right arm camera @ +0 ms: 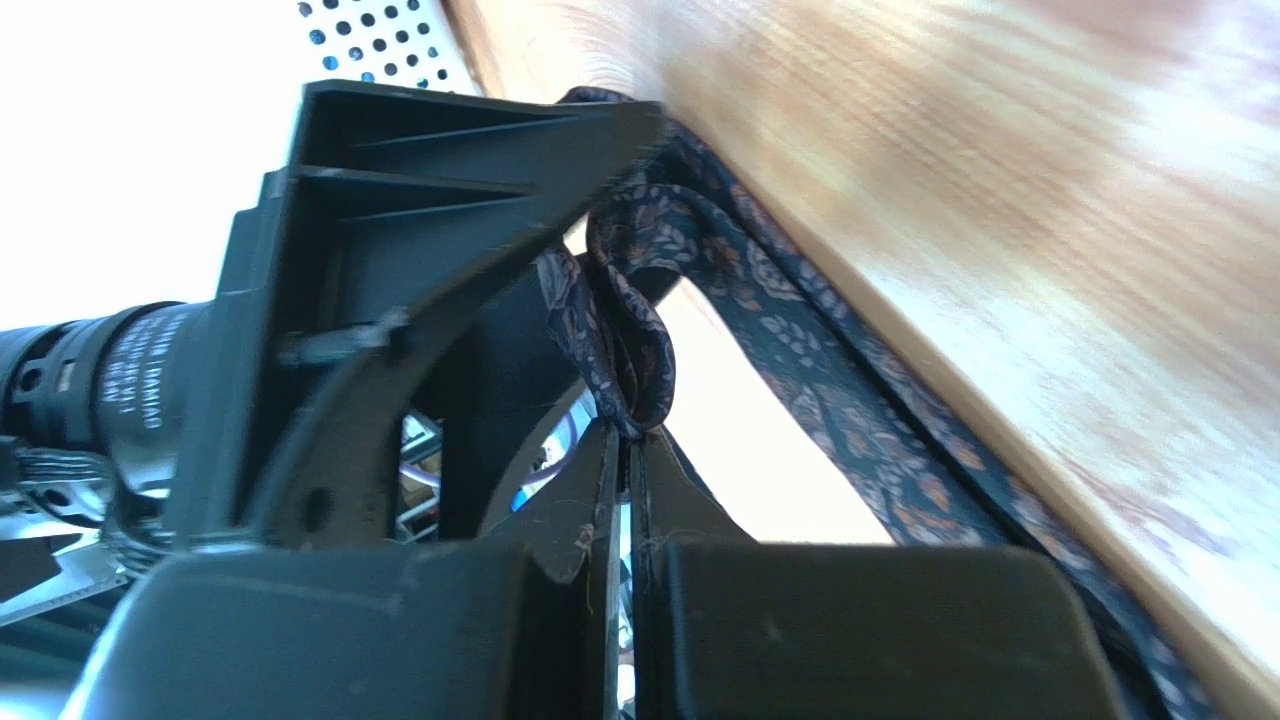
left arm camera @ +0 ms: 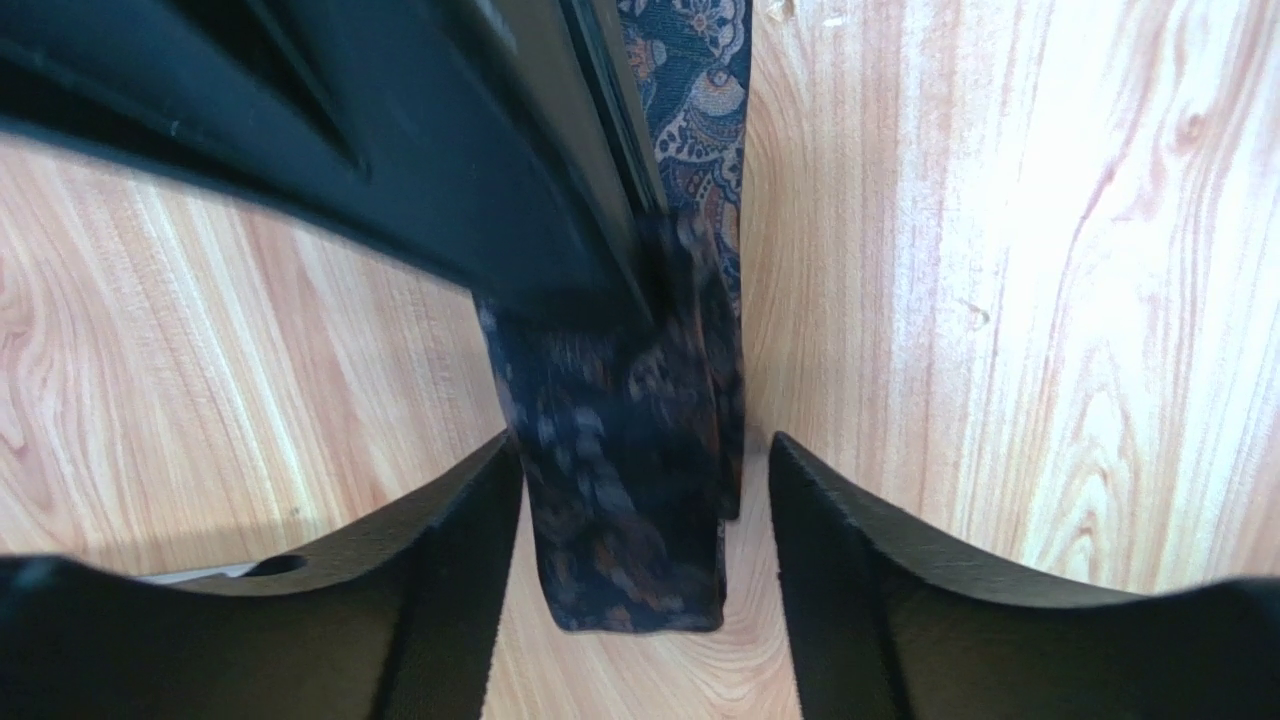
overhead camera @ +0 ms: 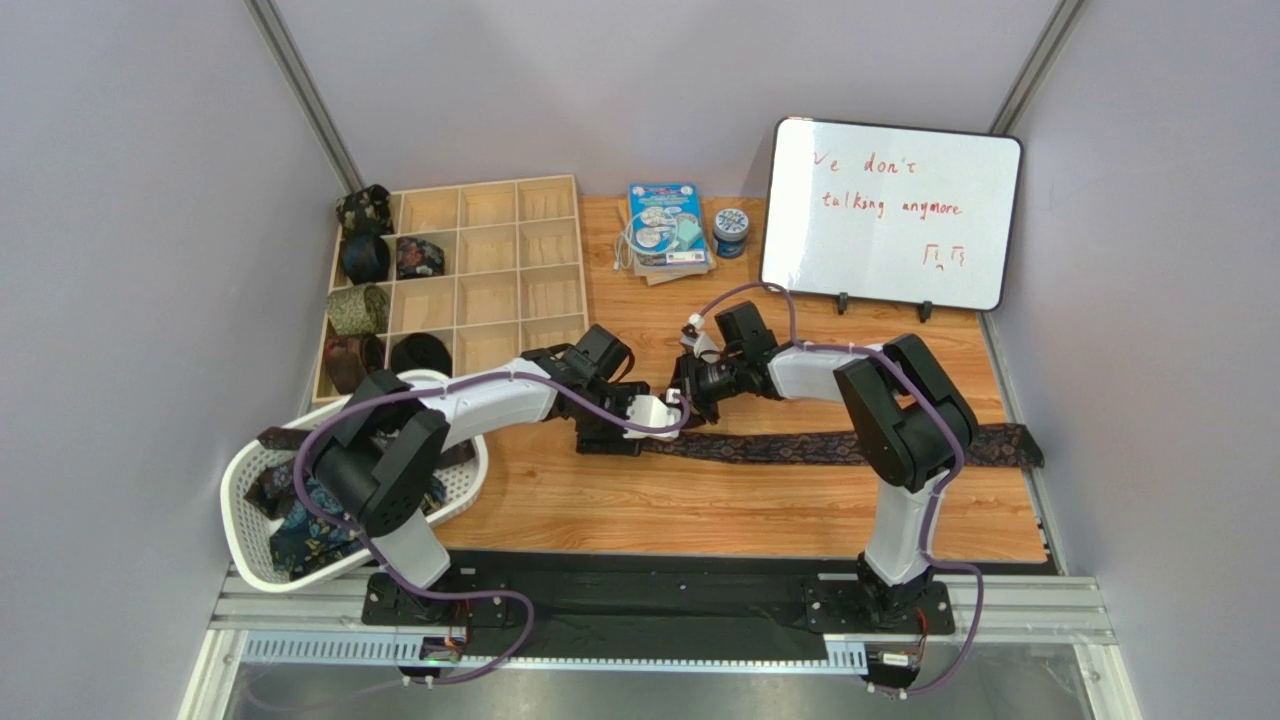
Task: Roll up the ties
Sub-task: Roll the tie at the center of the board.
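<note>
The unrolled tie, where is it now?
In the top view, the tie lies across the table's right half, before the whiteboard, its left end pinched by the right gripper.

Plain pale grey walls [overhead camera: 135,225] are closing in the booth on three sides, meeting at slanting metal corner posts [overhead camera: 308,90]. A light wooden counter [overhead camera: 721,503] is spreading across the middle, its grain glowing under bright, even light. An aluminium rail [overhead camera: 1022,615] is running along the near edge, and a whiteboard [overhead camera: 890,210] is standing at the back of the counter.
</note>
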Tool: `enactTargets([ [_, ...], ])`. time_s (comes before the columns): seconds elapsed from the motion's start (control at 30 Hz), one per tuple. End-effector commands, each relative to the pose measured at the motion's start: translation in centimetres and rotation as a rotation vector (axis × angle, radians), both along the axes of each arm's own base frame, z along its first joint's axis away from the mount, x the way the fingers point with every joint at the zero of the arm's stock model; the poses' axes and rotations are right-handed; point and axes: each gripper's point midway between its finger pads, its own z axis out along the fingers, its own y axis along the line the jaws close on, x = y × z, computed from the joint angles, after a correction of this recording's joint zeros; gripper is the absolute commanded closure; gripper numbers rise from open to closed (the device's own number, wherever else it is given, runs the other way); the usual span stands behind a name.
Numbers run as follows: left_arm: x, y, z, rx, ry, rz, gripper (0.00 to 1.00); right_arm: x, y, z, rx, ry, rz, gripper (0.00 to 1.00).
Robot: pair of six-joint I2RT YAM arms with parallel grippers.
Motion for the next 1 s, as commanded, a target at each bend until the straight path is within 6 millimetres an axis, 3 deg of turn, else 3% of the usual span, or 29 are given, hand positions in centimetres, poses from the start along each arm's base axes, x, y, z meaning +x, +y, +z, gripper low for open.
enactTargets([
  [0.0, -0.3, -0.9, 2.8, -0.072, -0.038, -0.027, 0.31, 0.1, -0.6, 0.2, -0.002, -0.034, 0.013, 1.0],
  [0.23, -0.5, -1.5, 5.3, -0.149, -0.051, -0.011, 0.31, 0.0, -1.0, -0.7, -0.033, -0.034, 0.015, 1.0],
  [0.37, -1.1, -2.2, 6.1, -0.197, -0.02, -0.014, 0.37, 0.2, -1.2, -1.1, -0.045, -0.027, 0.01, 0.99],
  [0.53, -0.5, -2.5, 4.8, -0.153, 0.005, -0.016, 0.57, 0.2, -1.2, -1.3, -0.047, -0.022, 0.01, 0.98],
  [0.73, -0.8, -2.8, 3.4, -0.11, 0.05, -0.036, 0.64, 0.3, -1.2, -1.4, -0.046, -0.008, 0.006, 0.9],
  [0.87, -0.7, -2.9, 2.9, -0.088, 0.062, -0.035, 0.66, 0.5, -1.2, -1.3, -0.047, 0.005, 0.0, 0.73],
  [0.97, -0.6, -3.2, 2.7, -0.072, 0.074, -0.035, 0.69, 0.4, -1.2, -1.4, -0.055, 0.017, 0.002, 0.68],
])
